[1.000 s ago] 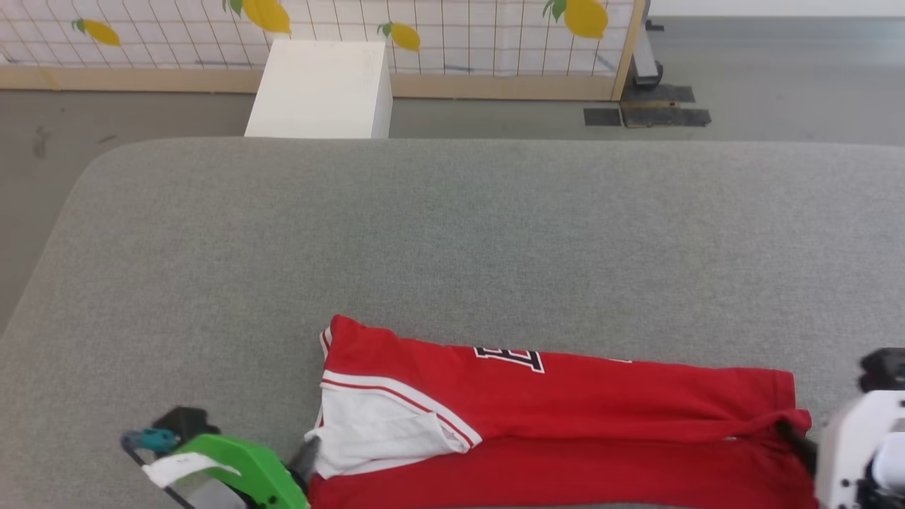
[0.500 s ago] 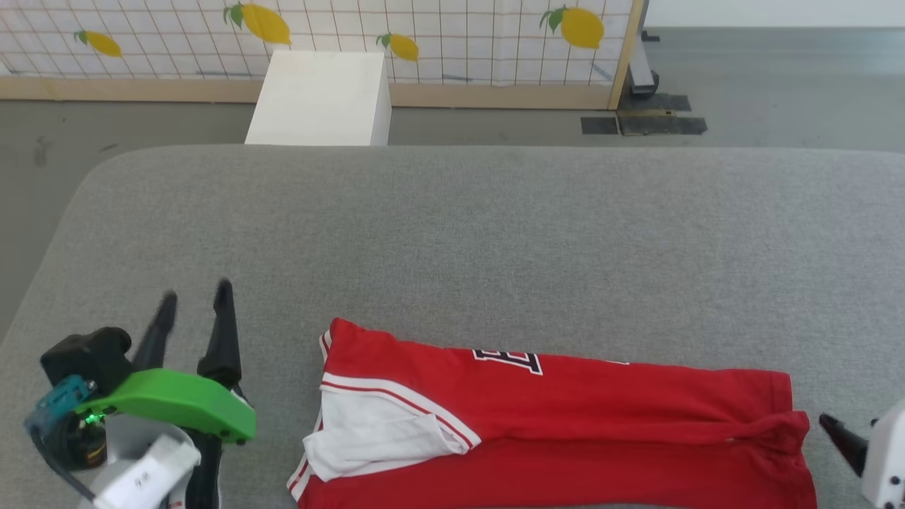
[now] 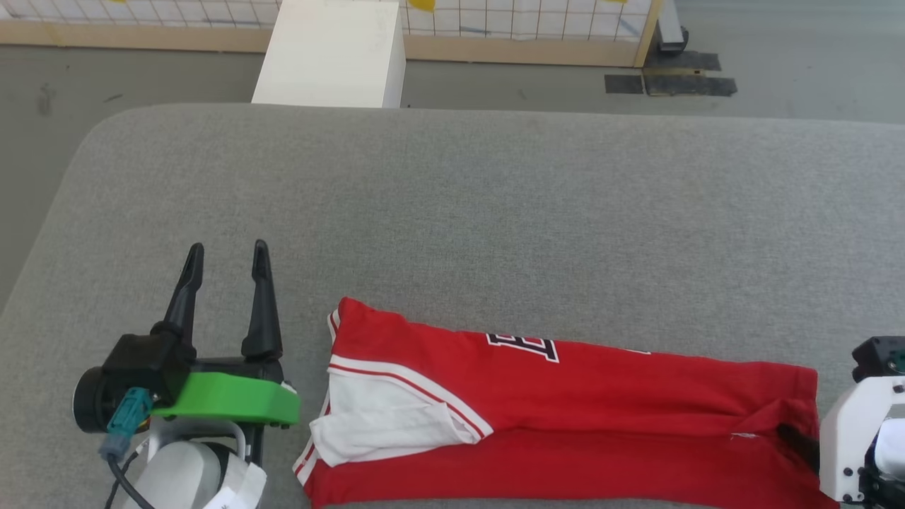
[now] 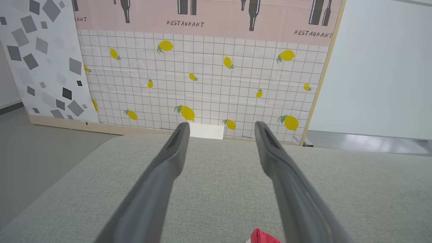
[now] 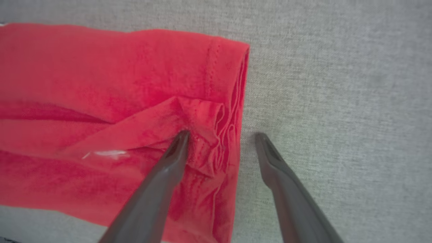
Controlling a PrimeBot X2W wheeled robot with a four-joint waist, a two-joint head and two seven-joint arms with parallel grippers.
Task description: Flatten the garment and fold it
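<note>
Red jersey T-shirt with white sleeves (image 3: 565, 403) lies along near edge of grey padded bench (image 3: 452, 212), folded lengthwise into long strip, white sleeve (image 3: 382, 424) tucked in. Left gripper (image 3: 228, 246) open, empty, beside collar end. Right gripper (image 5: 221, 134) open, straddling bunched hem (image 5: 216, 148), holding nothing. Judged left: smooth hem, crosswise folds.

The left claw (image 3: 228, 247): long dark tapered fingers (image 3: 261, 304); behind it, green plastic bracket (image 3: 226, 406), teal plug (image 3: 126, 416), black cable (image 3: 124, 484), white forearm (image 3: 187, 481).
</note>
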